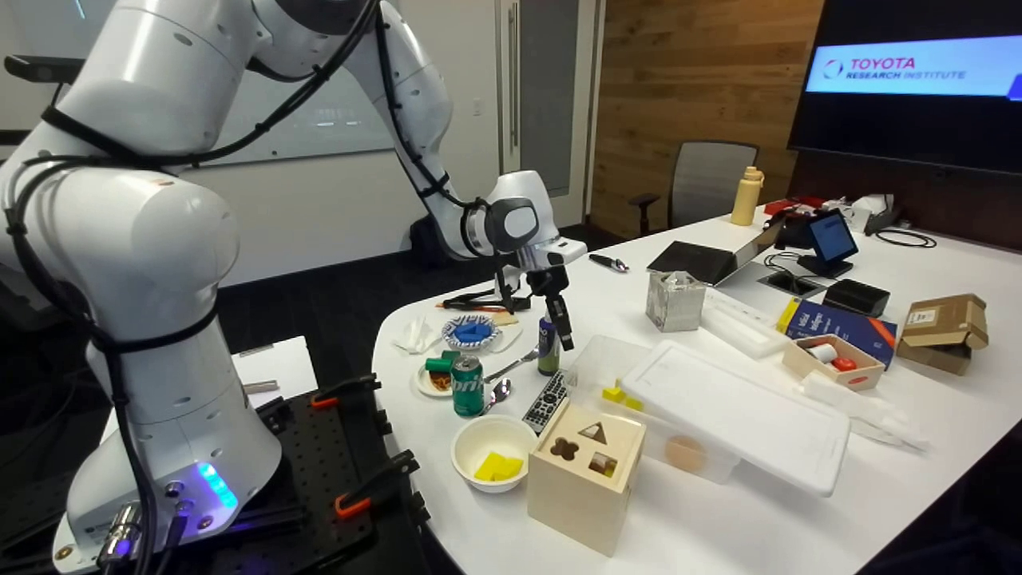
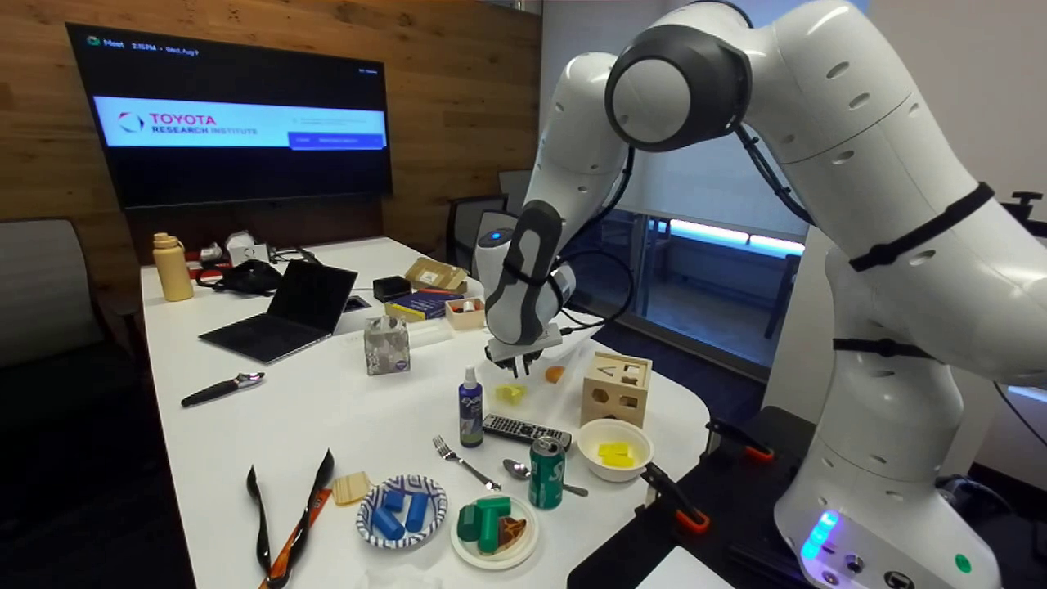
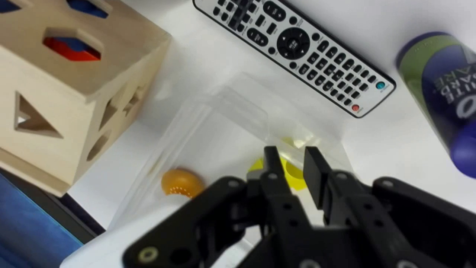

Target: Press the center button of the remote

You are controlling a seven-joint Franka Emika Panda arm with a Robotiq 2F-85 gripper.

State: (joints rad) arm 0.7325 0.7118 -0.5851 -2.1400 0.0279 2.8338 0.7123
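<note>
The black two-fingered gripper [image 3: 291, 158] is empty, its fingers [image 3: 316, 175] slightly parted; these are best brought together, then lowered squarely onto the round black centre button [image 3: 293, 43] of the long silver-faced remote [image 3: 303, 61], seen ahead and below.

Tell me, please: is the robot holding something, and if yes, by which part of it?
Nothing is held: the fingers stand apart, with nothing gripped between them.

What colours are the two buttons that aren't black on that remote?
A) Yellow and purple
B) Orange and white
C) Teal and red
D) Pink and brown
C: in the wrist view, the remote shows a teal button and a red button near its end by the spray bottle.
</note>
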